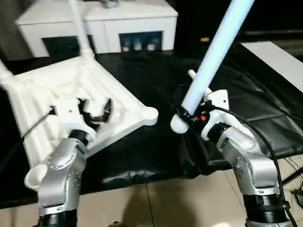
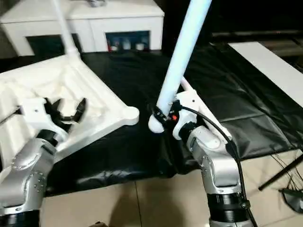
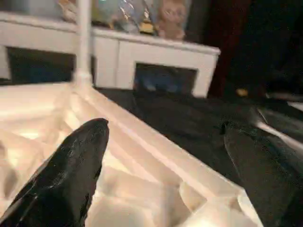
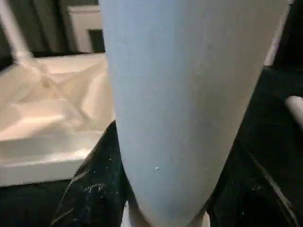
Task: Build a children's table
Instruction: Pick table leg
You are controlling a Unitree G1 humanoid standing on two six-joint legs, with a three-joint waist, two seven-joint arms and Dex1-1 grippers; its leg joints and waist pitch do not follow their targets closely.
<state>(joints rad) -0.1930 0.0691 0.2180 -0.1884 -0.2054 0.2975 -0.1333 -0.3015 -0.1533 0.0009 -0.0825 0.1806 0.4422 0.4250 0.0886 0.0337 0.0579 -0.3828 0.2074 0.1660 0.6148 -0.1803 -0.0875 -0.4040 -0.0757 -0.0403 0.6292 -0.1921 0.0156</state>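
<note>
Upturned tabletop on black sheeting, white glass-doored cabinet behind.

Two legs stand socketed at its far and left corners. Right gripper clamps a third leg; left gripper gapes wide, empty, over the ribs.

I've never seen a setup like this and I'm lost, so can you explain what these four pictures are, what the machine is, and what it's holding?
This is a two-armed humanoid robot putting together a children's table. The two wide pictures come from cameras in its head, looking down over its silver arms. The other two come from a camera on each wrist, looking along that hand's black fingers.

On the black sheet lies the white tabletop, upside down with its ribbed underside showing. Two legs already stand in the far and left corner sockets. The nearer corner socket is empty.

The left hand is open over the tabletop and holds nothing. The right hand grips another leg near its lower end, tilted upward. Behind stands a white cabinet.
</note>
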